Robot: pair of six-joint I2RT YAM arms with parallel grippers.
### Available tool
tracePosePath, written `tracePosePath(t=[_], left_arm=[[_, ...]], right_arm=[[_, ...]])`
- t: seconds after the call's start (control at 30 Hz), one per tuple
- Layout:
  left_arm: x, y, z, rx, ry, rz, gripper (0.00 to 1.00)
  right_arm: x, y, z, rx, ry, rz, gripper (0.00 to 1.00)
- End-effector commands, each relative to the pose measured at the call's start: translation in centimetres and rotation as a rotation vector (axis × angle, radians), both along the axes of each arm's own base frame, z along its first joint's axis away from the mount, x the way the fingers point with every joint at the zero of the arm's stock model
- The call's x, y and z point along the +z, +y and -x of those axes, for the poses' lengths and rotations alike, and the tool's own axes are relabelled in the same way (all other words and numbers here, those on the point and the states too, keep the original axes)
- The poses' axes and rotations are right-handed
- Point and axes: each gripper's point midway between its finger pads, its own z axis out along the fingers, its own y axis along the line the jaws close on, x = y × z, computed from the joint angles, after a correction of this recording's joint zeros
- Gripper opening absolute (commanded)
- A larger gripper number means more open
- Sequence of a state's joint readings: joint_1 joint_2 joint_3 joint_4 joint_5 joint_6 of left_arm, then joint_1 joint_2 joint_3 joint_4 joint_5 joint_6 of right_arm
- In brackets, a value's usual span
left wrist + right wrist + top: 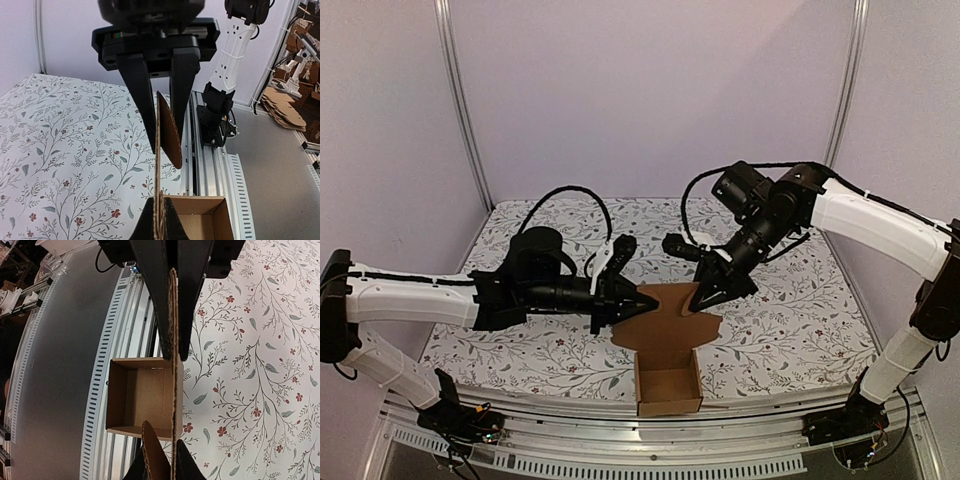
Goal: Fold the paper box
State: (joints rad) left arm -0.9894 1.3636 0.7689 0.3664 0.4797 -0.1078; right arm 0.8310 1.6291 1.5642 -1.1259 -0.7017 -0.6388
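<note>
**Item 1. Paper box [668, 385]**, brown cardboard, partly folded.
- The open square tray stands at the middle of the slotted rail [620, 462], mouth up, its near wall over the rail.
- A flat lid panel with rounded flaps rises from the tray's far wall, slanting up and away from the rail.
- The tray is bare inside in both the left wrist view [197, 220] and the right wrist view [142, 390].

**Item 2. Left gripper [648, 298]**
- It is beyond the rail, at the left corner of the raised panel.
- It is narrow: the left wrist view shows the two black fingers [142, 100] close on either side of the panel's edge, pinching the cardboard at the tips [162, 137].

**Item 3. Right gripper [703, 303]**
- It is beyond the rail, at the right corner of the same panel, pointing down.
- It is narrow: the right wrist view shows the panel's corrugated edge running between the fingers [174, 352]. One finger lies against each face, so the panel is held.

**Item 4. Flowered cloth [780, 330]**, white with grey sprigs and red blossoms.
- It covers the table from the rail back to the far wall.

**Item 5. Rail**, pale metal with rows of slots.
- Both arm bases are bolted to it, left and right of the tray.

**Item 6. Flat cardboard blanks [282, 105]**
- They are piled off the table, past the rail's right end.
</note>
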Motion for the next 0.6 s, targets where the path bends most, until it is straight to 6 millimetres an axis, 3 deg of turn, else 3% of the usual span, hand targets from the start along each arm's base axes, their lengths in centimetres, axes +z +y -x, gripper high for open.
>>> tracePosePath(t=[0.0, 0.03, 0.1, 0.2, 0.37, 0.47, 0.57], left_arm=[[-1.2, 0.6, -0.8, 0.021, 0.010, -0.023, 0.00], [-1.2, 0.6, -0.8, 0.025, 0.008, -0.024, 0.00], [-1.1, 0.9, -1.7, 0.083, -0.004, -0.037, 0.03], [-0.9, 2.7, -3.2, 0.216, -0.020, -0.069, 0.31], [-0.8, 8.2, -4.3, 0.467, -0.040, 0.011, 0.61], [-1.8, 9.4, -3.8, 0.488, -0.024, 0.044, 0.65], [-2.5, 8.5, -2.6, 0.408, 0.004, 0.059, 0.66]], right_arm=[[0.4, 0.2, 0.9, 0.032, 0.048, 0.005, 0.11], [0.3, 0.2, 0.9, 0.032, 0.050, 0.008, 0.03], [0.1, 0.3, 0.7, 0.031, 0.048, 0.016, 0.00], [0.2, -0.3, 0.0, 0.005, 0.050, 0.019, 0.00], [1.5, -1.5, -1.2, -0.050, 0.051, -0.009, 0.00], [2.0, -1.6, -1.1, -0.052, 0.055, -0.028, 0.00], [2.6, -1.6, -1.2, -0.064, 0.056, -0.044, 0.00]])
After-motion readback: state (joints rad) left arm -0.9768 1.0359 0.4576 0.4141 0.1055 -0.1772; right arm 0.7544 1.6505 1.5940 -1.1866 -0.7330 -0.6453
